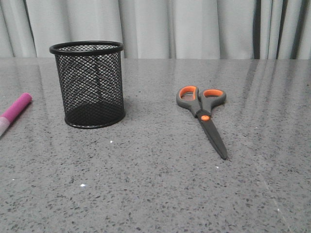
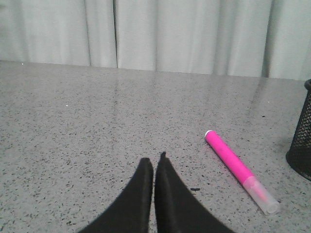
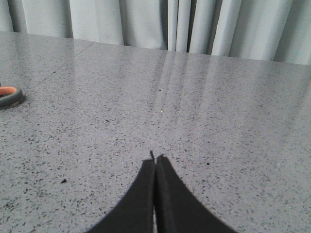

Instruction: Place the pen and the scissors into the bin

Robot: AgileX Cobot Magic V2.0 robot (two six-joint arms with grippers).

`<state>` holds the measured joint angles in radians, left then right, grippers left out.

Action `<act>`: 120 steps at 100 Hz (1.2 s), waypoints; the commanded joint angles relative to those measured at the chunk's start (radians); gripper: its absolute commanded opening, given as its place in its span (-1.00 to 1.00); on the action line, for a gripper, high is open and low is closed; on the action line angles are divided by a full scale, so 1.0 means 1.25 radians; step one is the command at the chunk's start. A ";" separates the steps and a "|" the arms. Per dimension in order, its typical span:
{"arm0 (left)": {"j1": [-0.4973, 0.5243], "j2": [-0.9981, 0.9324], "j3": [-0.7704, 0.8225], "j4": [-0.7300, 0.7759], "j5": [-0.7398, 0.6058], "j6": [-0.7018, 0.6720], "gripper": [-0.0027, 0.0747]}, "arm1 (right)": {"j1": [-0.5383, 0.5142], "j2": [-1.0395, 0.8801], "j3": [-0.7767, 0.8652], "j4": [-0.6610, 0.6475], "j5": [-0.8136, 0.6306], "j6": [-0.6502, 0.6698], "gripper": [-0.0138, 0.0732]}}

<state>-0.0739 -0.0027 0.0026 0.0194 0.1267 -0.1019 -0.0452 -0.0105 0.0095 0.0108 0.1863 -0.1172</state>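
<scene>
Both your grippers, left gripper and right gripper, are closed on nothing, the pen lying near the left jaws, not touching.

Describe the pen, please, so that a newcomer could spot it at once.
On the grey speckled table, find the black mesh bin. The pen lies flat to its left, at the front view's edge. It is the only magenta thing; the scissors are grey and orange.

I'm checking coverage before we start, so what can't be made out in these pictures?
- Pen: near end cut by the front view's left edge.
- Scissors: right wrist view shows one loop only.
- Bin: mostly outside the left wrist view.
- Arms: absent from the front view.
</scene>
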 commanded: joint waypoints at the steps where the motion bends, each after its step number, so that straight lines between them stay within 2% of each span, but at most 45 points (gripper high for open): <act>1: 0.003 -0.022 0.017 -0.005 -0.061 -0.003 -0.99 | -0.005 -0.013 0.014 -0.009 -0.068 0.000 -0.86; 120: 0.003 -0.022 0.017 -0.005 -0.061 -0.003 -0.99 | -0.005 -0.013 0.014 -0.009 -0.104 0.000 -0.86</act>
<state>-0.0739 -0.0027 0.0026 0.0194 0.1267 -0.1019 -0.0452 -0.0105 0.0095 0.0108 0.1446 -0.1172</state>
